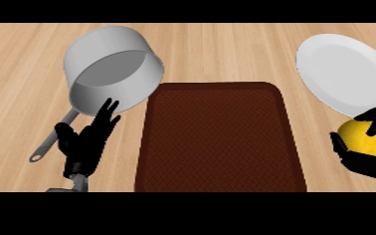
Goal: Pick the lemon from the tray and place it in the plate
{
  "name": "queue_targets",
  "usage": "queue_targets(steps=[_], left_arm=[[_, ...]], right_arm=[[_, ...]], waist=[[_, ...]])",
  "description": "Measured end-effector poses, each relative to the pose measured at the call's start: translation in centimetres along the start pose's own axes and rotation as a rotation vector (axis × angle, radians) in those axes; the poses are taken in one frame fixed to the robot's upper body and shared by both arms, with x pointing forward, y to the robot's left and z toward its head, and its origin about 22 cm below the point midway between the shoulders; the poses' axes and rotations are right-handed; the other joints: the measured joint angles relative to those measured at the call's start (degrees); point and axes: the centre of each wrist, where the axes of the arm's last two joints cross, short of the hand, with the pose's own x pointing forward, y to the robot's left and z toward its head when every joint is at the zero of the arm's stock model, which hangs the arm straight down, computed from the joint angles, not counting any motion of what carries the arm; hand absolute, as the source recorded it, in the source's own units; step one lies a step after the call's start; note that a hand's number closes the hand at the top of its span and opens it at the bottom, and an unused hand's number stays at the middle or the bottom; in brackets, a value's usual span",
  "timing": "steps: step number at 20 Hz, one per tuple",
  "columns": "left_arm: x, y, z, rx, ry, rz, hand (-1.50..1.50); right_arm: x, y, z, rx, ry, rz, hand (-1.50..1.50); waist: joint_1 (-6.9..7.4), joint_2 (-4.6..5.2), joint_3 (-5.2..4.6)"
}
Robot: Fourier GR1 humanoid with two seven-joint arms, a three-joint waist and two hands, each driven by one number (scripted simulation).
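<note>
Right robot hand [355,155] curls round the lemon [357,135] at four o'clock, just below the white plate [330,69]; best lift clear of the rim, then lower gently.

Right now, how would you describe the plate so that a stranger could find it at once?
Start from the dark brown tray in the counter's middle. Look to its upper right: the plate lies at the view's right edge, just above the right hand holding the lemon. It is flat and white, unlike the deep grey pot.

Light is bright and even over the counter [220,50]. The pot [114,69] is shaded grey inside. No glare near it.
</note>
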Motion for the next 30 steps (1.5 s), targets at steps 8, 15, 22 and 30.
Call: queue_targets(steps=[8,15,22,30], left_arm=[[0.6,-0.6,-0.4,-0.029,0.005,-0.006,0.00],[0.9,-1.2,-0.7,-0.049,0.005,-0.017,0.00],[0.9,-1.5,-1.2,-0.065,-0.017,-0.022,0.00],[1.2,-1.7,-1.6,-0.086,-0.031,-0.025,0.00]], right_arm=[[-7.0,-2.3,-6.3,-0.165,0.026,0.043,1.50],[-11.1,-3.7,-10.8,-0.210,0.036,0.055,1.50],[-12.5,-4.5,-13.2,-0.148,0.139,0.130,-1.50],[-13.6,-3.6,-13.2,0.069,0.226,0.169,-1.50]], waist=[[1.50,0.32,-0.02],[2.79,0.78,0.03],[4.07,1.33,0.07],[5.34,2.06,0.32]])
